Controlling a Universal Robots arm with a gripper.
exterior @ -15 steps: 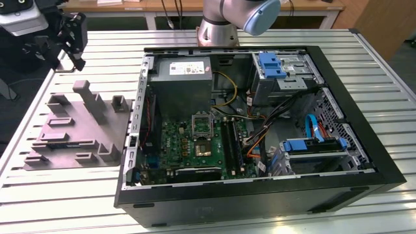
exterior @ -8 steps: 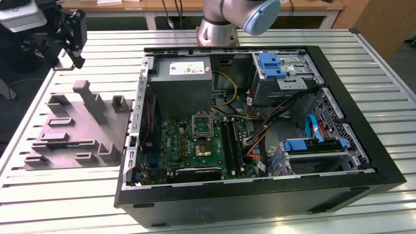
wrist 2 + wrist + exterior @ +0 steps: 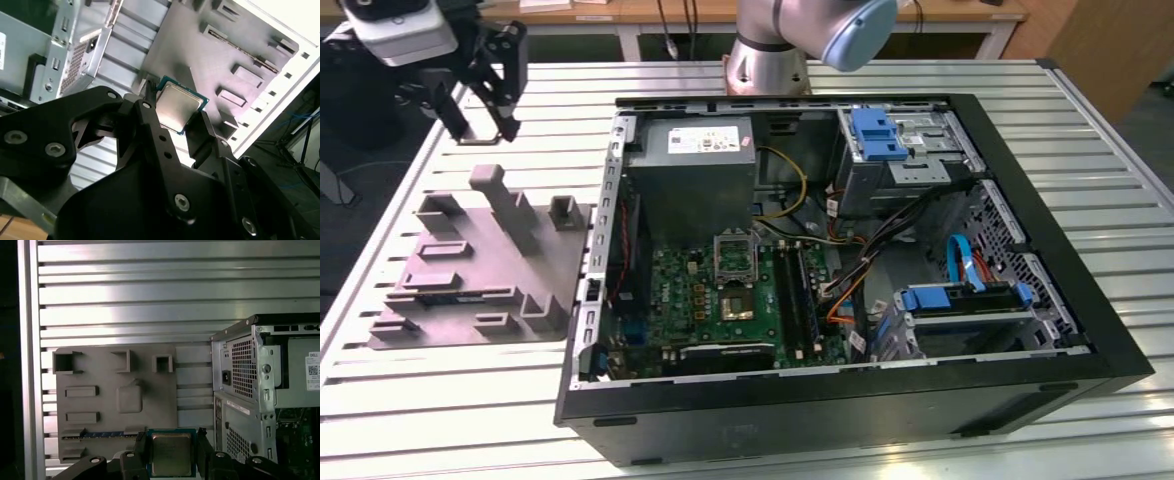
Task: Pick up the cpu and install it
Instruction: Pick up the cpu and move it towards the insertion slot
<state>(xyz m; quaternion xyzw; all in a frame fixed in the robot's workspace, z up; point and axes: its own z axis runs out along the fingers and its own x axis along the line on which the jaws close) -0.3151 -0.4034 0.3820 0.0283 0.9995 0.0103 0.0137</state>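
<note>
"What kind of place is this?"

"A robot lab, a room where people test robots."

"How can you tell?"

"A big robot arm (image 3: pixel 767 50) stands at the back of a metal table (image 3: pixel 440 400) made of long silver slats. A computer case (image 3: pixel 854 415) lies on the table with its side off. You can see the green motherboard (image 3: pixel 720 295), the wires (image 3: pixel 790 180) and a blue drive holder (image 3: pixel 877 135). Beside the case sits a grey moulded fixture (image 3: pixel 467 290) with slots for parts."

"Anything else?"

"Behind the table is a wooden desk (image 3: pixel 947 12) with cables (image 3: pixel 670 30) hanging down."
</note>
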